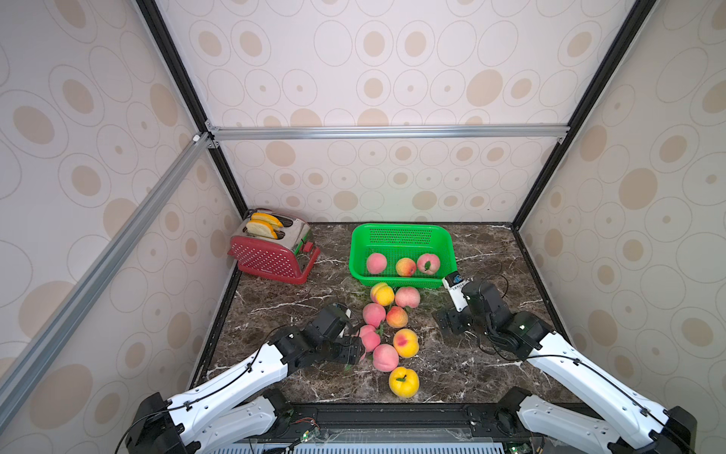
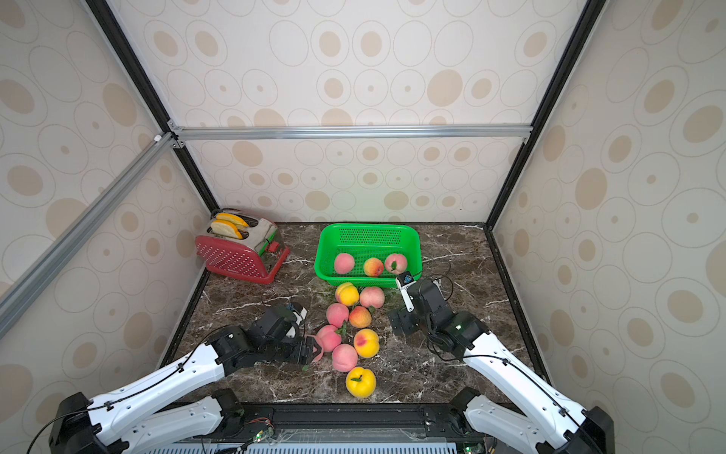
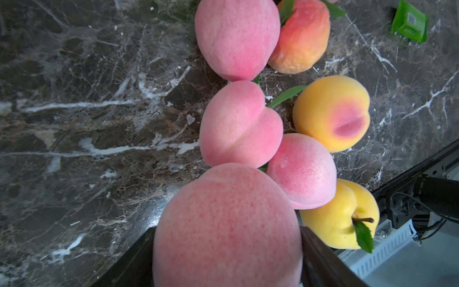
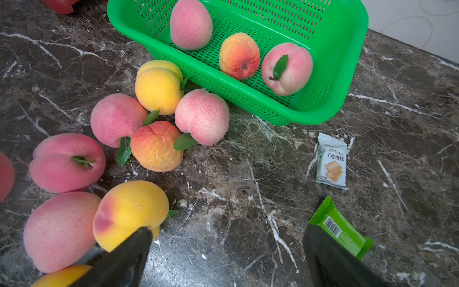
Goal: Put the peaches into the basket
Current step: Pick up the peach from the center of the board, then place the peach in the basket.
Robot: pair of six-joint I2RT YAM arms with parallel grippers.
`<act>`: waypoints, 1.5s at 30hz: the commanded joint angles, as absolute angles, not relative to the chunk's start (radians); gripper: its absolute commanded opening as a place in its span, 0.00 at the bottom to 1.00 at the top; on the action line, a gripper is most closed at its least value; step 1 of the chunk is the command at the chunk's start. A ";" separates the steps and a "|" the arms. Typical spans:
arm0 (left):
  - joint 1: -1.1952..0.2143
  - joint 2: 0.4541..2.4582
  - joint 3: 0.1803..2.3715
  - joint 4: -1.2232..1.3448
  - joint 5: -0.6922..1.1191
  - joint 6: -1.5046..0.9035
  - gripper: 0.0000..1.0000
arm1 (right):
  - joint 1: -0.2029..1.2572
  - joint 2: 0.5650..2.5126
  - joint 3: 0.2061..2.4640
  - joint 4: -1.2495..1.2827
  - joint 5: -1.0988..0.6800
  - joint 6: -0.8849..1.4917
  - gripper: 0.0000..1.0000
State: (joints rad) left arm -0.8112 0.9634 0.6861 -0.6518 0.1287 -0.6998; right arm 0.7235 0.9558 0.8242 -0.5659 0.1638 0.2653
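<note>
Left wrist view puts us closest: the left gripper (image 3: 226, 231) has its fingers pressed against two sides of a pink peach (image 3: 227, 208), pinching it at the left edge of the cluster. It is clear of the marble tabletop (image 3: 87, 124). Across from it, the right gripper (image 4: 227, 231) hangs with fingers spread wide over bare marble, holding nothing.

Eight loose peaches (image 1: 396, 316) lie bunched between the arms and the green basket (image 1: 396, 227), the farthest two almost against its near wall. Inside the basket rest three peaches (image 1: 406, 267), side by side along that wall. We judge the job about a quarter done, with nine fruits left to move, one of them gripped.

Near the right gripper lie a pale snack packet (image 4: 331, 161) reading "DRYCAKE" above Chinese characters, and a green wrapper (image 4: 342, 233) showing only a barcode.
</note>
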 commanded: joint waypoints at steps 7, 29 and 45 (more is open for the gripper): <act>-0.821 0.978 0.817 -0.735 0.098 -0.644 0.57 | 0.727 0.931 0.811 -0.588 0.186 0.248 1.00; -0.820 1.356 1.281 -0.723 0.071 -0.461 0.57 | 0.727 0.823 0.804 -0.648 0.202 0.270 1.00; -0.723 1.724 1.663 -0.707 0.069 -0.376 0.57 | 0.727 0.779 0.783 -0.659 0.191 0.298 1.00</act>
State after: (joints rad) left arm -0.7616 1.6714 1.5761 -0.7158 0.0807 -0.4198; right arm 0.7235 0.7876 0.7914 -0.6441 0.1894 0.2821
